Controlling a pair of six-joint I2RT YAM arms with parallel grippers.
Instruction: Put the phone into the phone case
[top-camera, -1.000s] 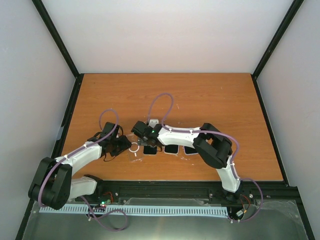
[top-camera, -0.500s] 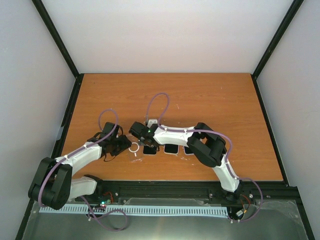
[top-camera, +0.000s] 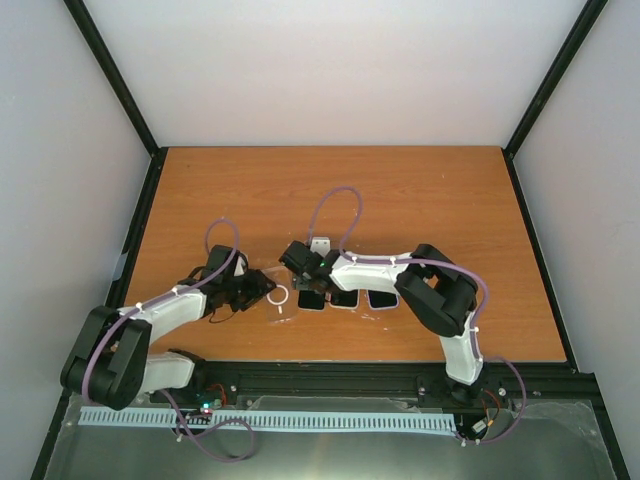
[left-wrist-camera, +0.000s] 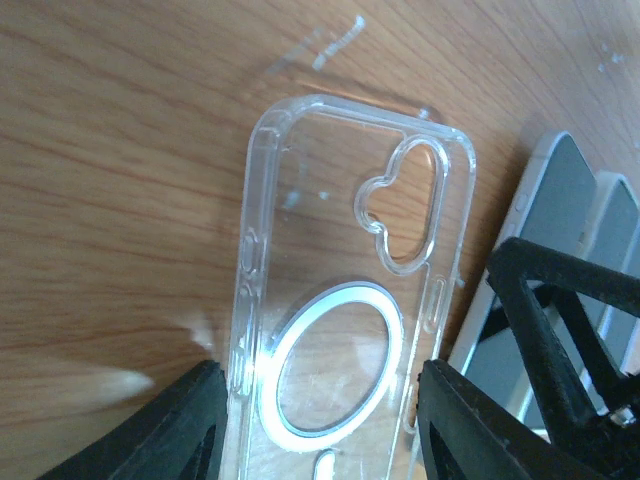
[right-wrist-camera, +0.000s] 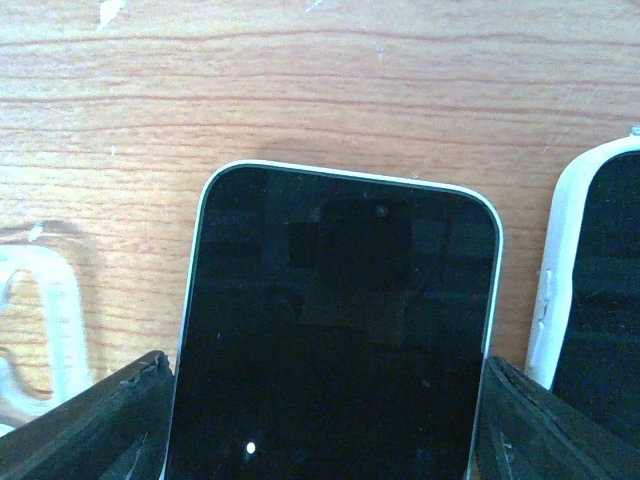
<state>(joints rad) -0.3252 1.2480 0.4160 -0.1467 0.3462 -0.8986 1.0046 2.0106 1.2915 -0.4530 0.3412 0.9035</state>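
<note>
Your right tool (right-wrist-camera: 325, 400) has narrowed onto the phone (right-wrist-camera: 340, 300), flat on the worktop (right-wrist-camera: 300, 90); whether it grips yet, you cannot tell. Your left tool (left-wrist-camera: 318, 420) is half open over the clear case (left-wrist-camera: 330, 230) just beside it, not pinching it.

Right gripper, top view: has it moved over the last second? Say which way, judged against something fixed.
Yes. The right gripper has shifted toward the image's right, ending nearer the middle phone, which stayed put.
</note>
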